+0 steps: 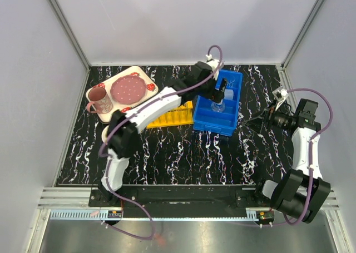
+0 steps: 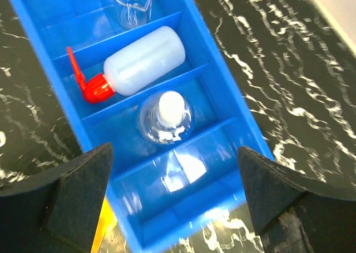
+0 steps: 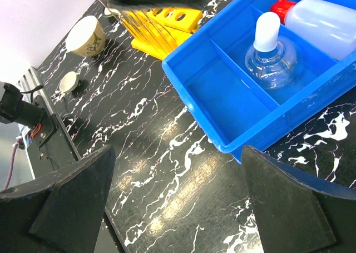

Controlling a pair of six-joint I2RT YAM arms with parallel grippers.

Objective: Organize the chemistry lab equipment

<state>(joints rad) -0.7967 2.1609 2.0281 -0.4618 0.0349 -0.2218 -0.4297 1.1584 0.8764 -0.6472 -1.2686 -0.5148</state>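
Note:
A blue divided bin holds a small clear glass flask with a white stopper, upright in one compartment. A red-capped squeeze bottle lies in the compartment beyond it, and a clear glass vessel stands in the farthest one. My left gripper is open and empty above the bin's middle compartments. My right gripper is open and empty over the table, right of the bin. The yellow tube rack lies left of the bin, with thin clear test tubes at it. A small white dish sits on the table.
A larger white cup stands near the small dish. A strawberry tray with a pink mug and a plate sits at the back left. White walls close in the table on three sides.

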